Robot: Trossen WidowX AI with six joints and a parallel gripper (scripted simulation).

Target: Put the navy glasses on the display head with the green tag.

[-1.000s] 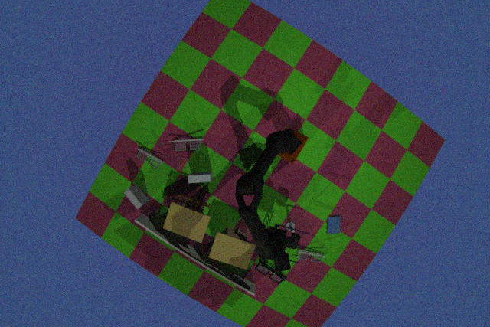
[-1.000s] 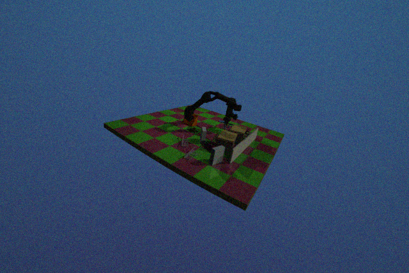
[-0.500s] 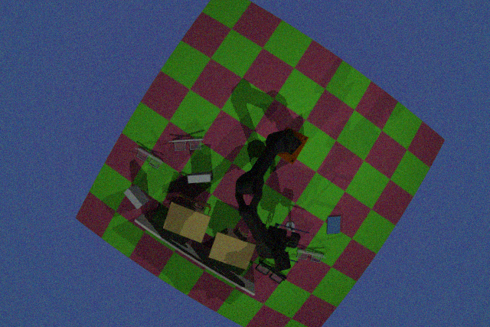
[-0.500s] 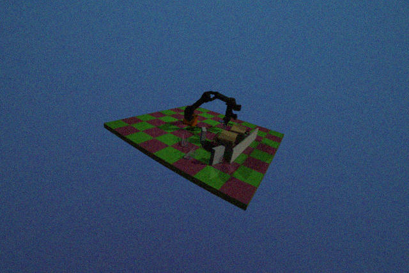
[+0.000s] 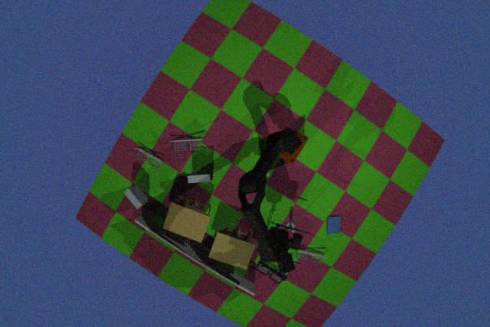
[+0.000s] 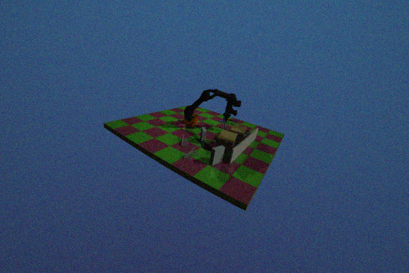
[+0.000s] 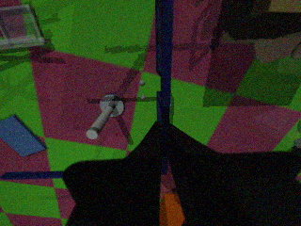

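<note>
Right of centre in the lower frame, the jaws (image 5: 280,236) (image 6: 225,118) clamp the navy glasses (image 5: 301,230) (image 6: 224,121) (image 7: 164,47), apparently raised beside a pale upright stand (image 5: 290,226) (image 7: 101,121). Carrying seems in hand; next, confirm the green-tagged head, then align both temples.

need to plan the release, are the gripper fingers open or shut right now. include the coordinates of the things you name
Shut on the navy glasses (image 5: 304,231) (image 7: 164,47): in the wrist view the dark fingers meet at the blue frame.
</note>
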